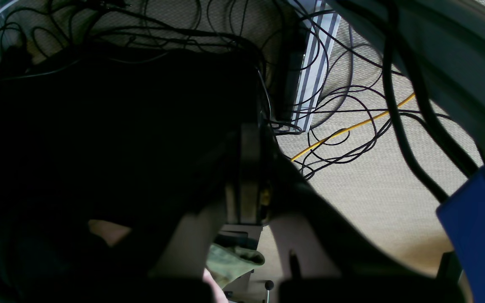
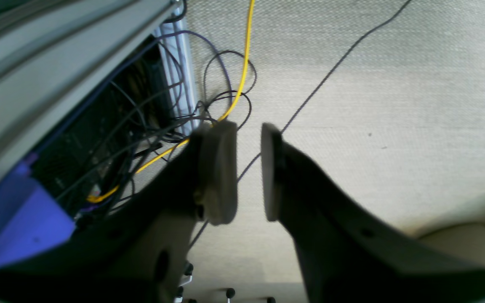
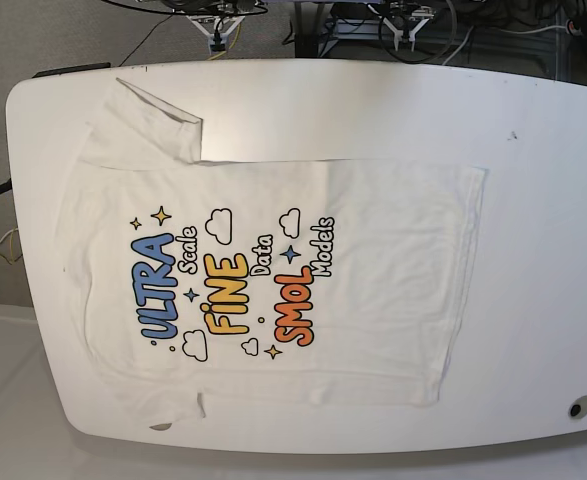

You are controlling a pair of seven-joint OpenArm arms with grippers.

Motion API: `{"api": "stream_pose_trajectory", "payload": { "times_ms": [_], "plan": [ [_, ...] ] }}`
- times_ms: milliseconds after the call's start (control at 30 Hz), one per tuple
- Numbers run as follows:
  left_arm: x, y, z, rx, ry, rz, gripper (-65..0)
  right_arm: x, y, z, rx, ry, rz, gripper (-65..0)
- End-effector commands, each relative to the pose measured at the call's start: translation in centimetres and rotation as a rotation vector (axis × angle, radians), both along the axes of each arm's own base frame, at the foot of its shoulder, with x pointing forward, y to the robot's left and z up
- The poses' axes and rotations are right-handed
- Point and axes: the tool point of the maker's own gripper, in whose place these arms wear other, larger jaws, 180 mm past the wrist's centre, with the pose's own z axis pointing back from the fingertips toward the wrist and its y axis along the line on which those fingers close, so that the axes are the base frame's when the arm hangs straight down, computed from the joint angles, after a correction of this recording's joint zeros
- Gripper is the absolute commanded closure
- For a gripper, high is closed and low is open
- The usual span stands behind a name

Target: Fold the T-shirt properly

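Across the white table [image 3: 533,200] the T-shirt [image 3: 273,290] lies spread flat, print side up, collar end toward the left edge and hem toward the right. One sleeve [image 3: 148,125] angles up near the far left corner, and the shirt's left side runs right along the table's rounded rim. Right of the hem there's a wide bare stretch of tabletop with loads of room, plus a strip along the far edge. Neither arm shows up over the table. Both wrist cameras see carpet [image 2: 394,105] and tangled cables [image 1: 343,122], including a yellow one [image 2: 244,54]. The left gripper [image 1: 249,176] is pinched together on nothing, while the right gripper [image 2: 249,172] has its pads slightly apart, empty.
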Motion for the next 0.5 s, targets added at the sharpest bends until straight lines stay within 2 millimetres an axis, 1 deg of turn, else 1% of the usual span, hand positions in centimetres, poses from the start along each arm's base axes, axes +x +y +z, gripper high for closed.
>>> {"api": "stream_pose_trajectory", "payload": {
  "times_ms": [0,467],
  "plan": [
    [-0.26,-0.01,0.00,0.001,0.004,-0.004,0.0,-0.07,-0.11,0.00,-0.003,0.004,0.003,-13.0],
    [-0.50,-0.12,0.01,0.000,0.003,-0.009,0.0,-0.19,-0.38,0.01,-0.006,0.000,0.009,-13.3]
  ]
}}
